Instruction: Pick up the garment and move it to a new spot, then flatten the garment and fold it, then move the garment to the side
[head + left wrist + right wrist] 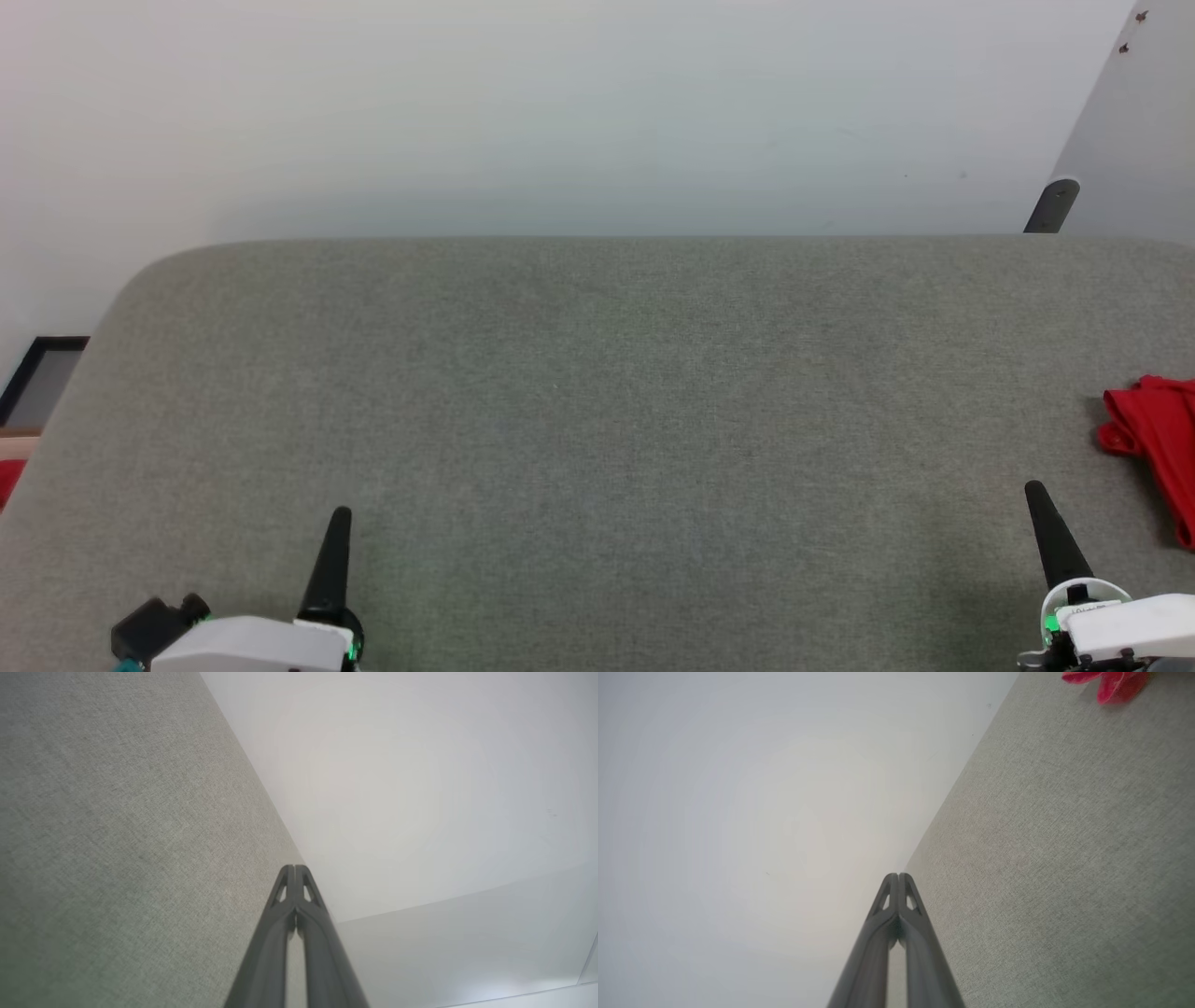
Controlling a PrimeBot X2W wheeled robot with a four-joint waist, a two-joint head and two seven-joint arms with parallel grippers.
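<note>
The garment (1158,443) is a crumpled heap of red cloth at the far right edge of the grey fabric table (597,392), cut off by the frame. A red tip of the garment (1111,683) peeks in at the top right of the right wrist view. My left gripper (341,515) rests at the lower left, shut and holding nothing, its fingers pressed together (295,868). At the lower right, my right gripper (1033,489) is also shut and empty, its tips (898,875) touching, a short way in front and left of the garment.
A pale wall (560,112) rises behind the table's far edge. A dark post (1053,205) stands at the back right. A black-framed object (42,378) and a bit of red (7,481) lie off the table's left edge.
</note>
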